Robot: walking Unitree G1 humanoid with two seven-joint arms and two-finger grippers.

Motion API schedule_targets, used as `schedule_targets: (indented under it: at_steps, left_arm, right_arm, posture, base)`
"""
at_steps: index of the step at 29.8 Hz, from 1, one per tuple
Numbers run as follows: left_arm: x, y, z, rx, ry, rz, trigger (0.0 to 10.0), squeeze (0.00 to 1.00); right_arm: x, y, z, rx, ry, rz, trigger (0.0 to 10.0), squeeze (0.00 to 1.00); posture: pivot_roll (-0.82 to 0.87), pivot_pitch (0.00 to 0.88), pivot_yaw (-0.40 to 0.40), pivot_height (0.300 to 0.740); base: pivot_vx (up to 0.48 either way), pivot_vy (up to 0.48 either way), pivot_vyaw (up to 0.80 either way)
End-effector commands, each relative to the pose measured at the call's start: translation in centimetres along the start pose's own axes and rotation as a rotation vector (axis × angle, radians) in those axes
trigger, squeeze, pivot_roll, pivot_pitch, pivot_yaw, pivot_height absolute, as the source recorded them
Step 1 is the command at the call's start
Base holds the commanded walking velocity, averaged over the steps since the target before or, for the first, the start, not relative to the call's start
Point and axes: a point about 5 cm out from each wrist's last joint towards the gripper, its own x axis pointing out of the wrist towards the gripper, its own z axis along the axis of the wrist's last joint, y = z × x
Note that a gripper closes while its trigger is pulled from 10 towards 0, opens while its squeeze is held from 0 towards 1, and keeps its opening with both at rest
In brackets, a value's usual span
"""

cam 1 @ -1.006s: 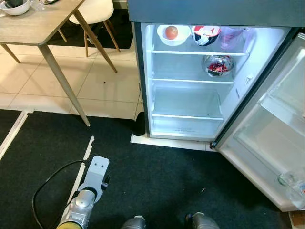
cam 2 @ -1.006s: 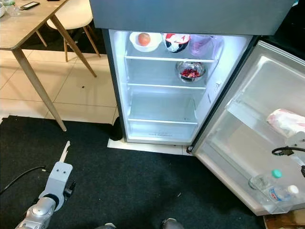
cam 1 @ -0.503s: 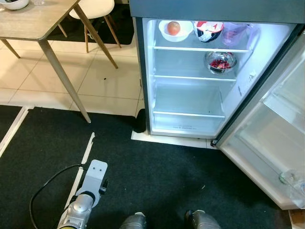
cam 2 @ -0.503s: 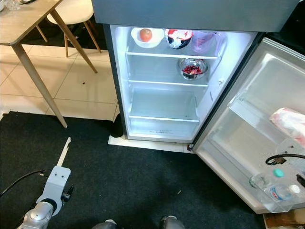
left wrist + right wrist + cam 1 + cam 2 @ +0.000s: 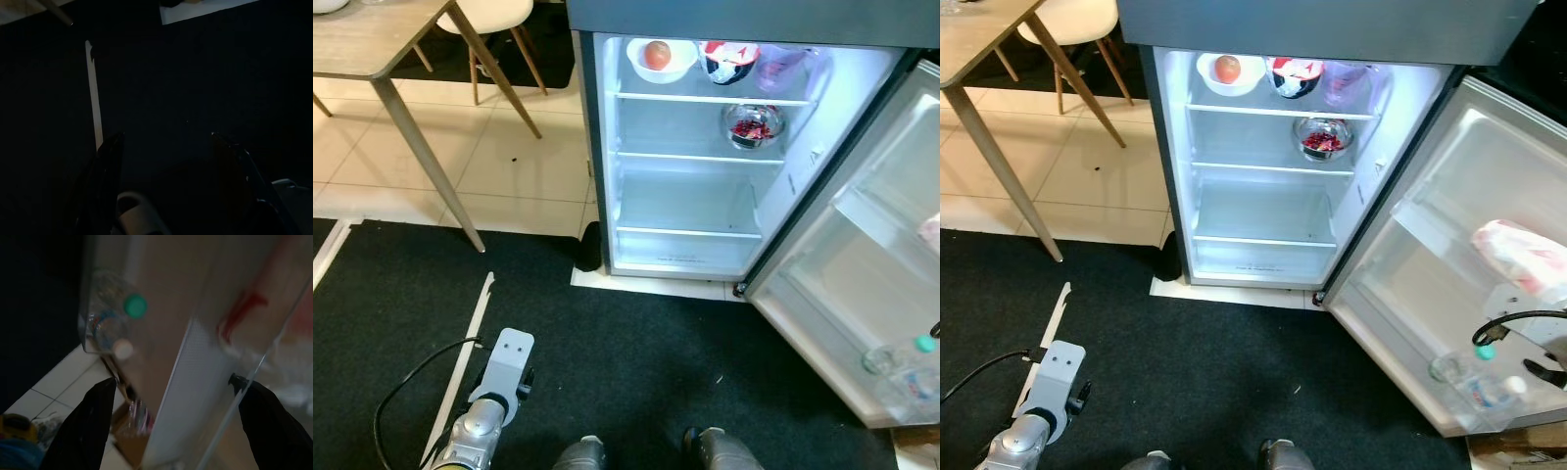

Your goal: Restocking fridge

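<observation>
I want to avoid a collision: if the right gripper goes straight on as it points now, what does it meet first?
Probably the clear door shelf between the right gripper's open fingers; the green-capped bottle sits beyond, though depth is unclear.

home kitchen, open fridge (image 5: 695, 186), dining table (image 5: 382, 49), chair (image 5: 494, 15)

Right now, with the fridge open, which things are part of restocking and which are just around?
Part of the job:
fridge
fridge door
bowl with the apple
glass bowl of red food
wrapped pink package
bottles in the door's bottom rack

Just around:
wooden table
white chair
black mat
</observation>
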Motion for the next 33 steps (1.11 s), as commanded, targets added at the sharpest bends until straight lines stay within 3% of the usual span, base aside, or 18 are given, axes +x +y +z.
schedule_targets:
  at_steps: [1, 7, 10, 12, 14, 15, 16, 17, 18, 20, 21, 22, 25, 27, 28, 30, 32, 33]
  left_arm:
    - [-0.2, -0.4, -0.8, 0.007, 0.033, -0.010, 10.0, 0.00]
    - [-0.1, -0.8, -0.9, 0.011, 0.045, -0.022, 10.0, 0.00]
    - [0.0, -1.1, -0.8, 0.008, 0.046, -0.025, 10.0, 0.00]
    - [0.1, -1.3, -0.7, 0.007, 0.047, -0.030, 10.0, 0.00]
    - [0.1, -1.5, -0.8, 0.009, 0.051, -0.036, 10.0, 0.00]
    - [0.0, -1.6, -0.9, 0.010, 0.053, -0.039, 10.0, 0.00]
    - [0.0, -1.6, -0.9, 0.010, 0.053, -0.039, 10.0, 0.00]
    - [0.0, -1.7, -1.0, 0.014, 0.056, -0.043, 10.0, 0.00]
    - [0.0, -1.7, -1.0, 0.014, 0.056, -0.043, 10.0, 0.00]
    - [-0.1, -1.9, -1.2, 0.020, 0.060, -0.048, 10.0, 0.00]
    - [-0.1, -1.9, -1.2, 0.020, 0.060, -0.048, 10.0, 0.00]
    - [-0.1, -2.0, -1.3, 0.024, 0.064, -0.051, 10.0, 0.00]
    - [-0.1, -2.0, -1.4, 0.024, 0.067, -0.051, 10.0, 0.00]
    - [-0.1, -2.1, -1.5, 0.021, 0.070, -0.051, 10.0, 0.00]
    - [-0.1, -2.3, -1.5, 0.020, 0.073, -0.054, 10.0, 0.00]
    - [-0.1, -2.4, -1.5, 0.020, 0.074, -0.056, 10.0, 0.00]
    - [-0.1, -2.6, -1.5, 0.019, 0.075, -0.059, 10.0, 0.00]
    - [-0.1, -2.6, -1.5, 0.019, 0.075, -0.059, 10.0, 0.00]
  right_arm:
    - [0.4, 0.7, 1.8, -0.077, -0.086, 0.077, 10.0, 0.00]
    - [-2.4, -2.1, 5.2, -0.189, -0.290, 0.079, 10.0, 0.00]
    - [-5.0, -4.4, 7.3, -0.275, -0.392, -0.004, 10.0, 0.00]
    - [-9.2, -7.2, 10.5, -0.321, -0.547, -0.140, 10.0, 0.00]
    - [-13.1, -8.6, 13.2, -0.351, -0.716, -0.218, 10.0, 0.00]
    - [-14.5, -8.7, 14.0, -0.366, -0.782, -0.232, 10.0, 0.00]
    - [-14.5, -8.7, 14.0, -0.366, -0.782, -0.232, 10.0, 0.00]
    - [-16.4, -9.0, 15.0, -0.375, -0.868, -0.258, 10.0, 0.00]
    - [-16.4, -9.0, 15.0, -0.375, -0.868, -0.258, 10.0, 0.00]
    - [-19.6, -9.5, 16.3, -0.387, -0.998, -0.310, 10.0, 0.00]
    - [-19.6, -9.5, 16.3, -0.387, -0.998, -0.310, 10.0, 0.00]
    - [-22.6, -10.6, 16.5, -0.373, -1.065, -0.429, 10.0, 0.00]
    - [-23.2, -11.7, 15.6, -0.352, -1.010, -0.527, 10.0, 0.00]
    - [-21.3, -13.4, 13.3, -0.289, -0.813, -0.631, 10.0, 0.00]
    - [-19.4, -14.6, 10.9, -0.225, -0.634, -0.724, 10.0, 0.00]
    - [-18.9, -15.0, 10.1, -0.203, -0.573, -0.762, 10.0, 0.00]
    - [-17.8, -15.8, 7.7, -0.113, -0.436, -0.863, 10.0, 0.00]
    - [-17.8, -15.8, 7.7, -0.113, -0.436, -0.863, 10.0, 0.00]
  posture:
    - [0.00, 0.206, 0.000, 0.740]
    - [-0.02, 0.198, -0.006, 0.740]
    - [-0.03, 0.194, -0.010, 0.740]
    - [-0.03, 0.187, -0.011, 0.740]
    - [-0.04, 0.181, -0.012, 0.740]
    - [-0.04, 0.180, -0.012, 0.740]
    - [-0.04, 0.180, -0.012, 0.740]
    - [-0.04, 0.178, -0.013, 0.740]
    - [-0.04, 0.178, -0.013, 0.740]
    - [-0.04, 0.177, -0.012, 0.740]
    - [-0.04, 0.177, -0.012, 0.740]
    - [-0.04, 0.172, -0.018, 0.740]
    - [-0.04, 0.172, -0.018, 0.740]
    - [-0.06, 0.171, -0.020, 0.740]
    - [-0.07, 0.170, -0.021, 0.740]
    - [-0.07, 0.170, -0.021, 0.740]
    - [-0.07, 0.170, -0.024, 0.740]
    - [-0.07, 0.170, -0.024, 0.740]
  base:
    - [0.000, 0.000, 0.00]
    - [0.000, 0.000, 0.00]
    - [0.000, 0.000, 0.00]
    - [0.000, 0.000, 0.00]
    - [0.000, 0.000, 0.00]
    - [0.000, 0.000, 0.00]
    - [0.000, 0.000, 0.00]
    - [0.000, 0.000, 0.00]
    - [0.000, 0.000, 0.00]
    - [0.000, 0.000, 0.00]
    - [0.000, 0.000, 0.00]
    - [0.000, 0.000, 0.00]
    - [0.000, 0.000, 0.00]
    - [0.000, 0.000, 0.00]
    - [0.000, 0.000, 0.00]
    - [0.000, 0.000, 0.00]
    - [0.000, 0.000, 0.00]
    - [0.000, 0.000, 0.00]
